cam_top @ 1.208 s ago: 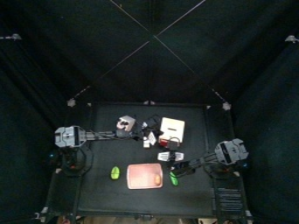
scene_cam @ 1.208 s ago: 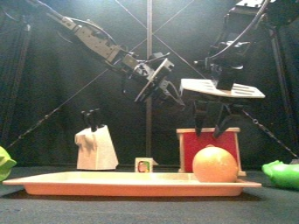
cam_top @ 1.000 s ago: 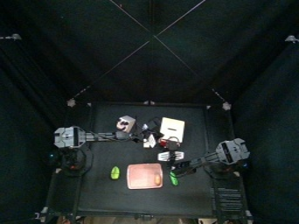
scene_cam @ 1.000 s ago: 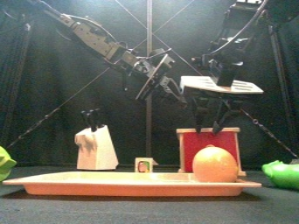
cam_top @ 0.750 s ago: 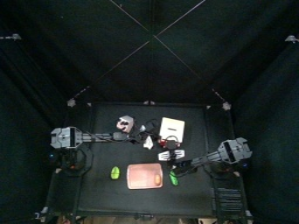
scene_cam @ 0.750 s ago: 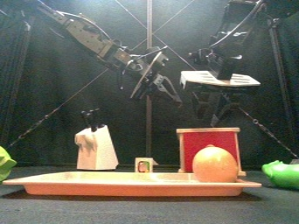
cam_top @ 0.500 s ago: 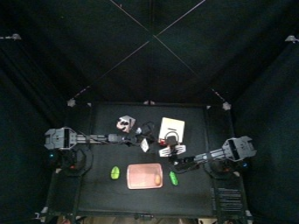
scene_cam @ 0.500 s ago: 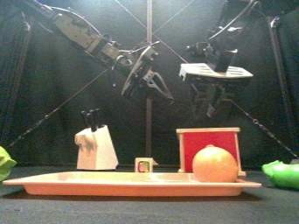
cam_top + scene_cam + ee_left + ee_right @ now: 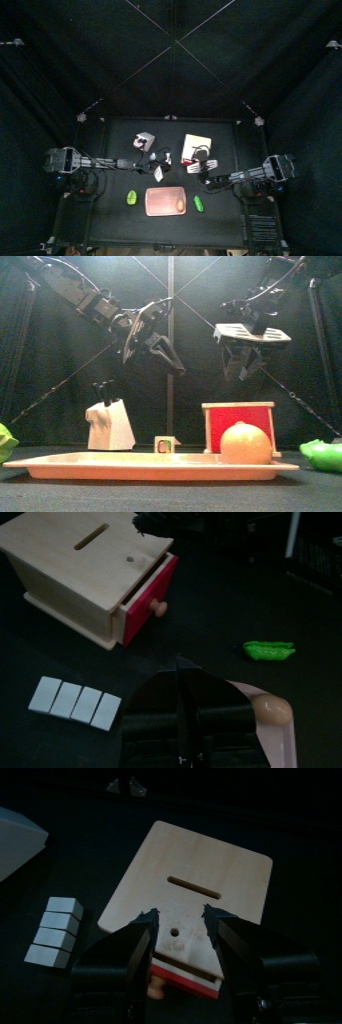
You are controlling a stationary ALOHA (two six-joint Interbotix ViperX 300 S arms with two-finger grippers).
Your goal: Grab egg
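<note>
Tray (image 9: 80,468) holds the egg (image 9: 246,443) at its 3 o'clock end — both claws (image 9: 151,348) (image 9: 179,928) up high, slightly parted, empty.

Tan egg (image 9: 245,443) lying on pink tray's (image 9: 80,465) right end

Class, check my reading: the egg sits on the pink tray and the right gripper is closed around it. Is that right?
Not quite. The egg does sit on the tray, but the right gripper hangs well above it with nothing between its jaws, as the front view shows.
</note>
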